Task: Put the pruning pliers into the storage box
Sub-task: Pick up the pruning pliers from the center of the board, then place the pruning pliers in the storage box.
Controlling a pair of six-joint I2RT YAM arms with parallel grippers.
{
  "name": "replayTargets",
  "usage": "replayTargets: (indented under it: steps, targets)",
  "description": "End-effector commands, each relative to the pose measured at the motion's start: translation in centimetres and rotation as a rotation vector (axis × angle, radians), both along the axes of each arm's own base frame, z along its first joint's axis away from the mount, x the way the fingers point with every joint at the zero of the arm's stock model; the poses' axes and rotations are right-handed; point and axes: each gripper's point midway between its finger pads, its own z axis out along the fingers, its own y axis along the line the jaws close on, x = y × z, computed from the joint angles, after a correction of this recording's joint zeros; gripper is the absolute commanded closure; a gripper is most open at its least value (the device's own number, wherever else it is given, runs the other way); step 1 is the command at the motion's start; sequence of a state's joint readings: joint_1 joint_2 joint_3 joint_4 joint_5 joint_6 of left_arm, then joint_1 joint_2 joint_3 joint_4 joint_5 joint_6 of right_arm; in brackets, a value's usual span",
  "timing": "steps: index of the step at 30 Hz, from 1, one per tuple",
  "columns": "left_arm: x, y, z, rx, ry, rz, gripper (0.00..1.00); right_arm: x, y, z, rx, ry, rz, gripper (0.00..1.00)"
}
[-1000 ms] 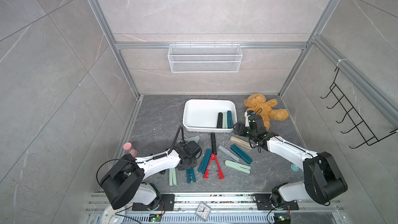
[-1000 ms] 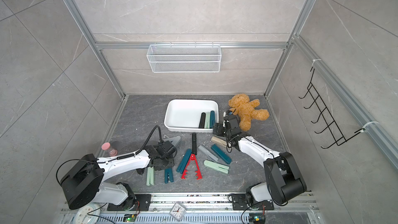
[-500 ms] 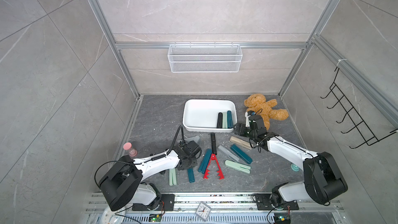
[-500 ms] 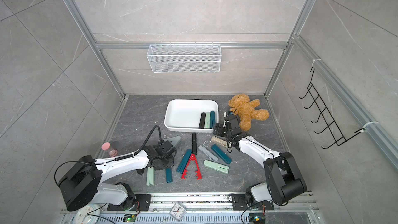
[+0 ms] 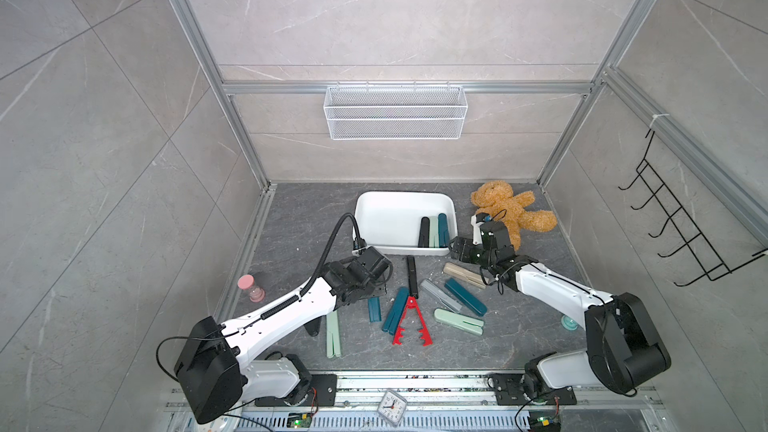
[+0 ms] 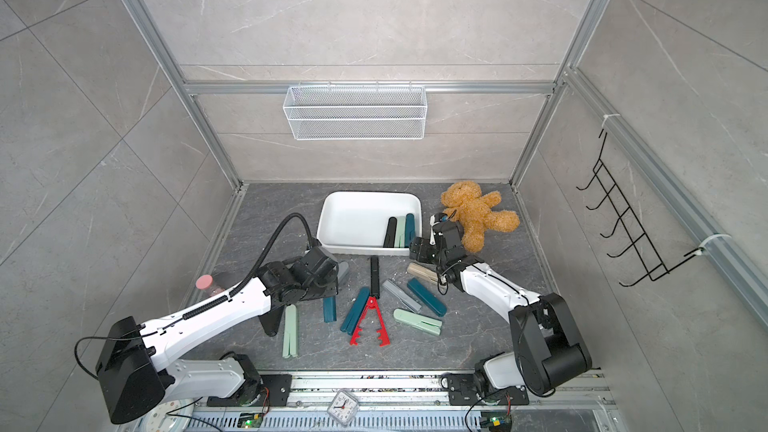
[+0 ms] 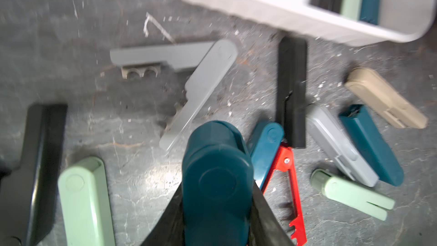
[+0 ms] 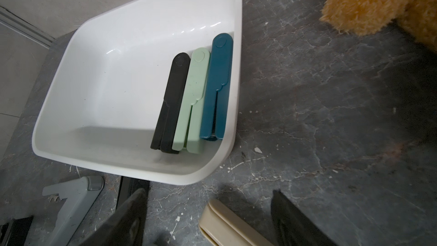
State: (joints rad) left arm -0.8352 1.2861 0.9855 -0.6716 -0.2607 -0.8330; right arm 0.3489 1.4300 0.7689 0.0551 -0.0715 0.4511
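L gripper (image 7: pixel 217 199): clenched on dark teal plier (image 7: pixel 214 147), hinge end pointing outward, clear of the fingers; prob. gripped for carry to box. Centre: loose pliers (image 5: pixel 395 311) scattered on floor in front of storage box (image 5: pixel 386 218). Box holds 3 pliers (image 8: pixel 194 95), packed side by side vs. its R wall, leaving room. R gripper (image 8: pixel 208 194): released, empty, jaws spread above beige plier (image 8: pixel 227 223), likely its next pick.

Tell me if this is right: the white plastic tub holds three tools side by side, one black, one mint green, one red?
Not quite: the white shallow plastic tub holds, side by side, a black tool, a mint green tool and a dark teal tool, not a red one. The right wrist view shows it.
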Motion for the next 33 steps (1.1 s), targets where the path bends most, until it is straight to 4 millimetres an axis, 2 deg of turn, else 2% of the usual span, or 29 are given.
replayTargets:
  steps: [1, 10, 16, 23, 29, 33]
  targets:
    - [2.6, -1.0, 2.0, 0.045, -0.069, -0.094, 0.86, -0.1, 0.3, 0.7, 0.032, -0.016, 0.012, 0.17]
    - [11.4, -4.9, 5.2, -0.034, -0.171, -0.214, 0.88, 0.1, 0.8, 0.7, 0.056, -0.004, 0.023, 0.18]
    - [16.8, -7.3, 5.9, -0.122, -0.189, -0.255, 0.90, 0.2, 0.7, 0.5, 0.049, 0.004, 0.014, 0.18]
    - [21.5, -9.5, 4.2, -0.136, -0.157, -0.291, 0.92, 0.4, 0.6, 0.4, 0.044, 0.005, 0.004, 0.18]
    - [23.7, -11.1, 2.0, -0.136, -0.128, -0.306, 0.92, 0.6, 0.5, 0.4, 0.037, 0.005, -0.001, 0.18]
    - [24.8, -11.7, -0.1, -0.110, -0.094, -0.312, 0.92, 0.7, 0.5, 0.2, 0.035, 0.011, -0.004, 0.18]
